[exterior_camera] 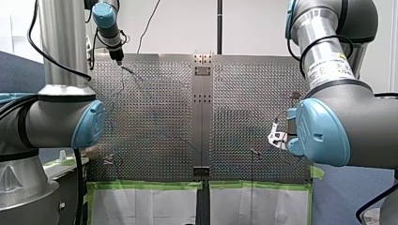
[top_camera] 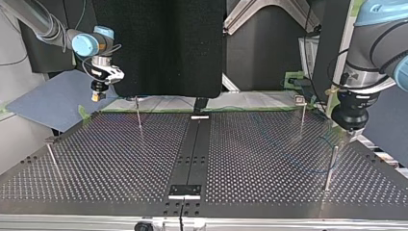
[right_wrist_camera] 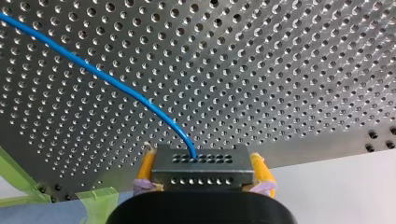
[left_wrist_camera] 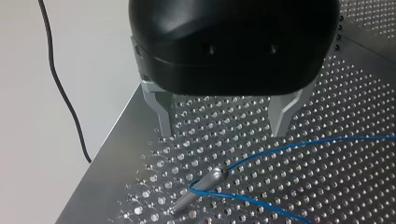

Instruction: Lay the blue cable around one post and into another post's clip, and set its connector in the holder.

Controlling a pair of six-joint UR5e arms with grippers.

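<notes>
The left jaws hang over a corner of the perforated tabletop (left_wrist_camera: 327, 186), close to two of its edges. The metal fingers (left_wrist_camera: 164, 116) stand wide apart with nothing between them. Just ahead of them a slim metal post (left_wrist_camera: 205, 182) rises from the holes, and the blue cable (left_wrist_camera: 303, 143) loops around it, both strands running off across the tabletop. In the top view this arm comes down at the right edge. Four thin posts stand well apart there, one (top_camera: 331, 166) near the left jaws, and the wide middle lies between them. A dark centre strip (top_camera: 195, 144) carries a small black plate (top_camera: 185, 190) by that view's near edge. The right jaws hover at the tabletop's opposite side, just past its rim, where green tape (right_wrist_camera: 95, 198) marks the corner. Their yellow pads (right_wrist_camera: 146, 168) are closed on the grey perforated connector (right_wrist_camera: 201, 170), gripping its two ends. The cable leaves the connector's top face and curves away over the holes. The connector is well apart from the black plate.
</notes>
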